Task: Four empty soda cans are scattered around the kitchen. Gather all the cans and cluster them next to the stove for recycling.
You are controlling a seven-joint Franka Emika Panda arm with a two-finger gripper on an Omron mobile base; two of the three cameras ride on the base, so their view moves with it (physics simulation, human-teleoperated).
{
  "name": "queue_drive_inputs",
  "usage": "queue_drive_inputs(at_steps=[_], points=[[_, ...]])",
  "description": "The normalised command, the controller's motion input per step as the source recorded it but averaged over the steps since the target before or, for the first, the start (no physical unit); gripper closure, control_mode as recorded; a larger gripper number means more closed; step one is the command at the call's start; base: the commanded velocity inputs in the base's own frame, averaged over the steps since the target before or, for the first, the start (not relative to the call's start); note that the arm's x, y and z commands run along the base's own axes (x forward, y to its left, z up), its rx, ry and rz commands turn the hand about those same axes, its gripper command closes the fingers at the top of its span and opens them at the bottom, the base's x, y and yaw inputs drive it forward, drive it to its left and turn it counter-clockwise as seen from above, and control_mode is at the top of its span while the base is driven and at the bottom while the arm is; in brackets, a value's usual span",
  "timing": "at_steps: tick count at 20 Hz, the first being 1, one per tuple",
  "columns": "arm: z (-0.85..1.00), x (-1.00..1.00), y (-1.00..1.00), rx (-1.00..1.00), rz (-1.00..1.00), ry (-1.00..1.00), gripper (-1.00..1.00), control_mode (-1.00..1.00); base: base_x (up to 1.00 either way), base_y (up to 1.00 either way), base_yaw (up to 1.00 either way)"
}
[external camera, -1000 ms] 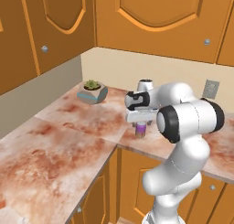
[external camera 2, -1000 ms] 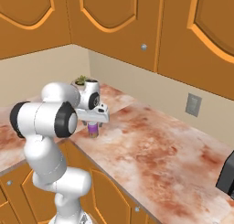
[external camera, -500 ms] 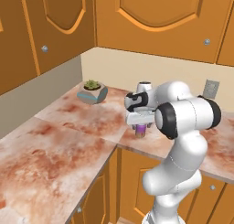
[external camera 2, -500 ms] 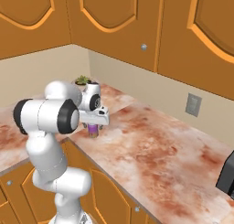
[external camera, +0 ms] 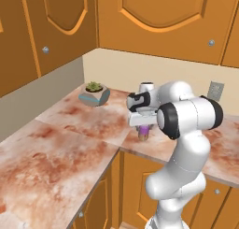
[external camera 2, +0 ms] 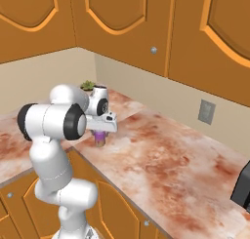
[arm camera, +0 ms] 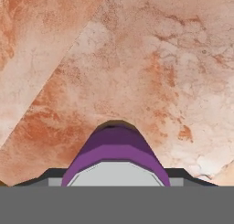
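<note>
A purple soda can (external camera: 144, 132) stands upright between the fingers of my gripper (external camera: 144, 129), low over the reddish marble counter (external camera: 84, 130) close to its front edge. From the other side, the purple can (external camera 2: 100, 138) hangs under the gripper (external camera 2: 100, 133), which is shut on it. In the hand view the purple can (arm camera: 116, 152) with its silvery top sits at the bottom centre, a dark fingertip (arm camera: 49, 174) on each side. Whether the can touches the counter I cannot tell. The stove and the red cans are out of view.
A small potted plant (external camera: 94, 93) sits in the counter's back corner, left of the can. A wall outlet (external camera 2: 206, 111) is on the backsplash. A black toaster (external camera 2: 243, 186) stands at the far right of the counter. Orange cabinets hang above.
The arm's elbow has swung slightly; the gripper and the purple can stay almost where they were.
</note>
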Motion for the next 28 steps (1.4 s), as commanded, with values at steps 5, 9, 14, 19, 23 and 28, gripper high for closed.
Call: queue_drive_inputs(at_steps=[5, 9, 14, 19, 23, 28], points=[[0.0, 0.0, 0.0, 0.0, 0.0, 0.0, 1.0, -1.0, 0.0, 0.0, 0.0], [0.18, -0.04, 0.0, 0.0, 0.0, -0.03, 1.0, -1.0, 0.0, 0.0, 0.0], [0.38, -0.46, 0.0, 0.0, 0.0, -0.13, 1.0, -1.0, 0.0, 0.0, 0.0], [0.23, -0.68, 0.06, 0.0, 0.0, -0.06, 1.0, -1.0, 0.0, 0.0, 0.0], [0.28, -0.63, 0.08, -0.01, 0.0, 0.0, 1.0, -1.0, 0.0, 0.0, 0.0], [0.25, -0.52, 0.12, -0.01, 0.0, 0.0, 1.0, -1.0, 0.0, 0.0, 0.0]])
